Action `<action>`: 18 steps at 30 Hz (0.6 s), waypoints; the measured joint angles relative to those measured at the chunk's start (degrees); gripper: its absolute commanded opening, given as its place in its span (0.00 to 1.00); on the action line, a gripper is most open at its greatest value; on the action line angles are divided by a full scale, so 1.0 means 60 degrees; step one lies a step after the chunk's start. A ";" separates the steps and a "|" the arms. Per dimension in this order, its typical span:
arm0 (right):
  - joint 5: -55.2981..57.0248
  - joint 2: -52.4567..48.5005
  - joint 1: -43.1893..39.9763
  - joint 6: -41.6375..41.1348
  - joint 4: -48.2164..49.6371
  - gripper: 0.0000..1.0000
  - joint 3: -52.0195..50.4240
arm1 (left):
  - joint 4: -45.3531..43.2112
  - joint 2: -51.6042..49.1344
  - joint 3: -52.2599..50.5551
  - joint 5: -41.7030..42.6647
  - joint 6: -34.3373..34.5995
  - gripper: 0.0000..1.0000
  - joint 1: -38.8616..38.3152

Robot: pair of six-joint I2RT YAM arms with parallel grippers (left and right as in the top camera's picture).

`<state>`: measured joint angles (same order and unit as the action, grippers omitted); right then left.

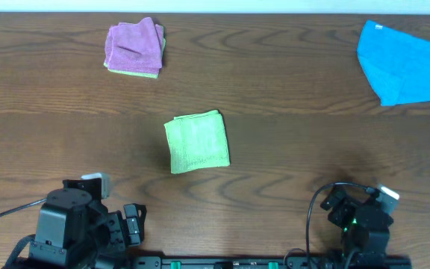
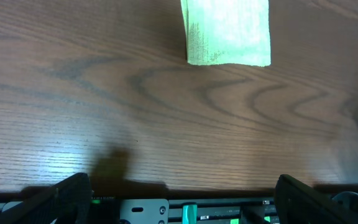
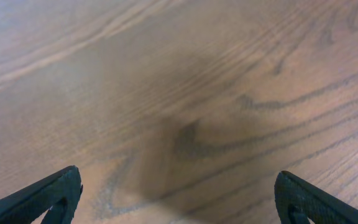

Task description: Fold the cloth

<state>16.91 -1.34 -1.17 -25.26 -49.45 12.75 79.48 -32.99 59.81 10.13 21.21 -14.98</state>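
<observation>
At the near left edge of the dark wood-grain surface (image 1: 290, 97) sits the left arm, its hand (image 2: 182, 180) spread wide and pinching nothing; both black fingers (image 2: 64, 196) frame the table's near edge and the metal rail. Farther back on the left lies a pink-purple folded cloth (image 1: 134, 45), stacked on a pale green layer (image 1: 133, 72) that peeks out along its near and right edges.

The cloth (image 1: 196, 142), lime green, lies flat near the middle of the surface as a rough square with slightly uneven edges, its top edge showing a doubled layer. It is apart from both hands and well apart from the other cloths. In the left wrist view its near edge shows at the top of the picture, ahead of the left hand.

At the near right edge the right arm sits low, its hand (image 3: 178, 174) also spread wide over bare wood, holding nothing. In the far right corner a bright blue cloth (image 1: 405, 63) lies loosely spread, cut off by the picture's edge
</observation>
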 measured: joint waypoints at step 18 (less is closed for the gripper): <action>-0.0007 0.0000 0.0000 0.0004 -0.0029 0.99 -0.0120 | -0.0026 0.0000 0.0000 0.0000 0.0000 0.95 0.0000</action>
<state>16.86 -1.34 -1.17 -25.23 -49.63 12.03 79.33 -32.99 59.81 10.13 21.21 -14.98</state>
